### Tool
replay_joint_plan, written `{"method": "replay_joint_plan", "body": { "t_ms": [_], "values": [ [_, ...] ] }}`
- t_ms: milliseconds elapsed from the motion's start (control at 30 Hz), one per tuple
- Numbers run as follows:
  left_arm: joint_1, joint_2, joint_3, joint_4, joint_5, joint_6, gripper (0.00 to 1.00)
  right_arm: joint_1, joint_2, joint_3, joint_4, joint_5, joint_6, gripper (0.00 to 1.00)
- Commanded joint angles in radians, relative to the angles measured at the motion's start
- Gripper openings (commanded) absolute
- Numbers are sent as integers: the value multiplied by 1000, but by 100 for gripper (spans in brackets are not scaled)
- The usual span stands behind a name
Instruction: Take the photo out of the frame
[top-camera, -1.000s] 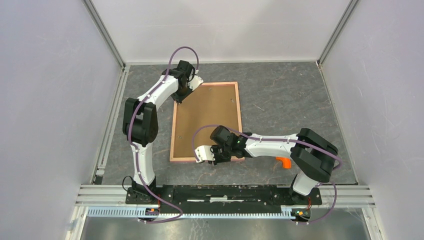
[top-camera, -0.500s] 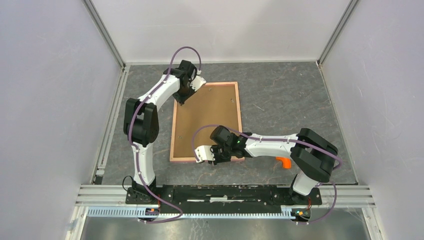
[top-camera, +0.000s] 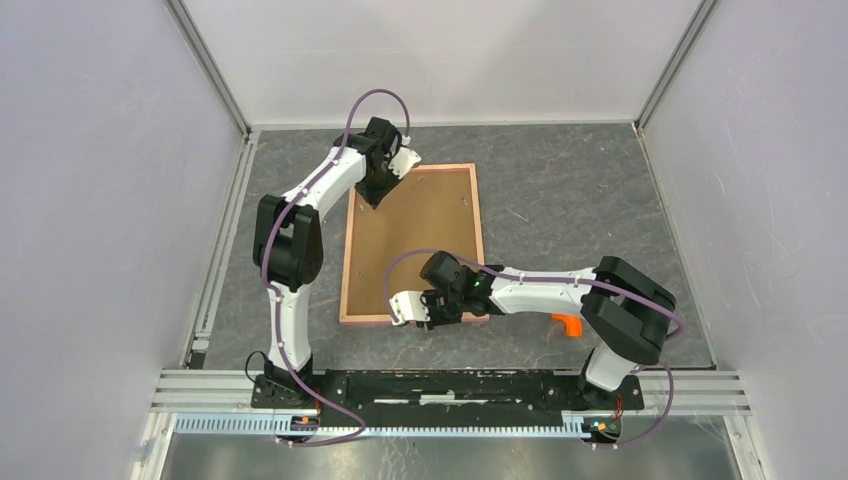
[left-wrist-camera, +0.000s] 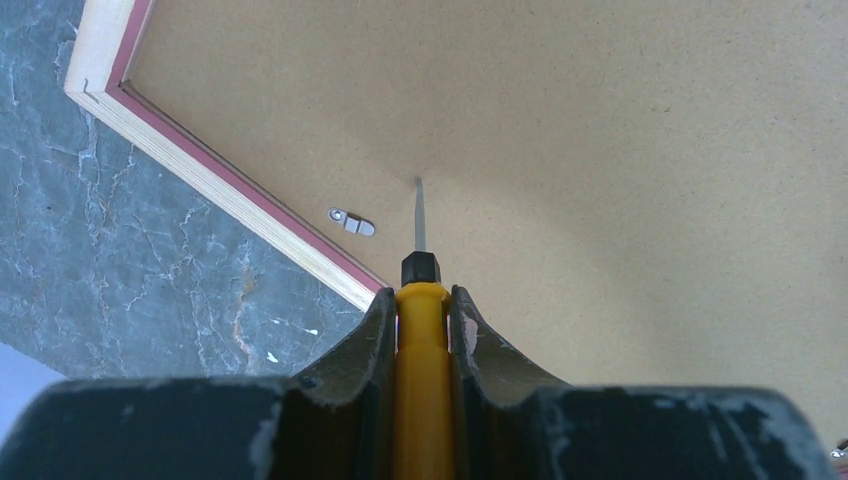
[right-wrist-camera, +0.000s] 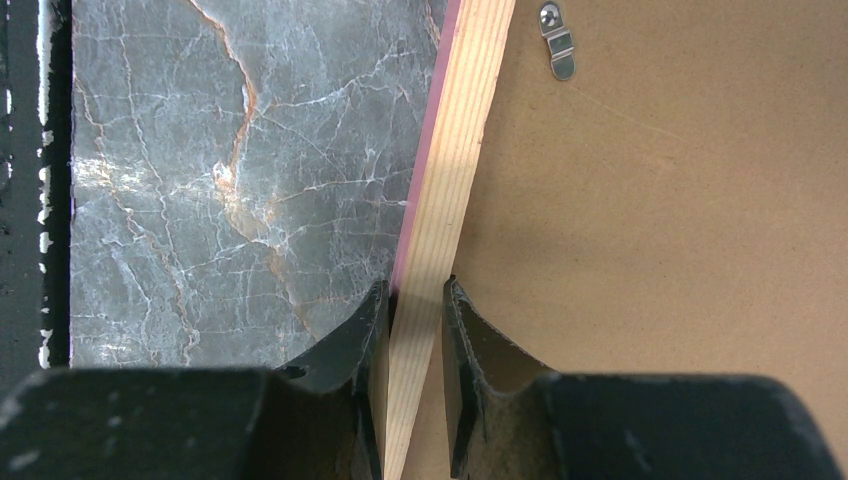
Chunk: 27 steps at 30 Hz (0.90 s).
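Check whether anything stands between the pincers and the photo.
Yes: the frame lies face down and its brown back board covers the photo, so none of it shows. A metal clip sits at the board's edge, near the left pincer and its screwdriver.

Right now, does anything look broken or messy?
Nothing looks broken or spilled. The frame just lies face down, brown back up, and a small orange thing sits off by itself to its right.

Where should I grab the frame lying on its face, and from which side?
Grip the wooden rim at the near edge from above, one finger outside, one inside. The frame lies flat, back up, so only the rim offers opposing faces; the right gripper straddles it so.
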Motion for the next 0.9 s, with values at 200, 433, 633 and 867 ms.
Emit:
{"method": "replay_joint_plan", "body": {
  "t_ms": [200, 433, 633, 867],
  "values": [
    [129, -182, -115, 46, 272, -94, 2, 20, 80, -71, -233, -59, 4, 0],
    [275, -256, -277, 177, 457, -186, 2, 20, 83, -71, -233, -55, 4, 0],
    [323, -265, -376, 278, 477, -240, 2, 20, 89, -66, -234, -57, 4, 0],
    [340, -236, -430, 375, 477, -310, 2, 19, 92, -66, -236, -59, 5, 0]
  ]
}}
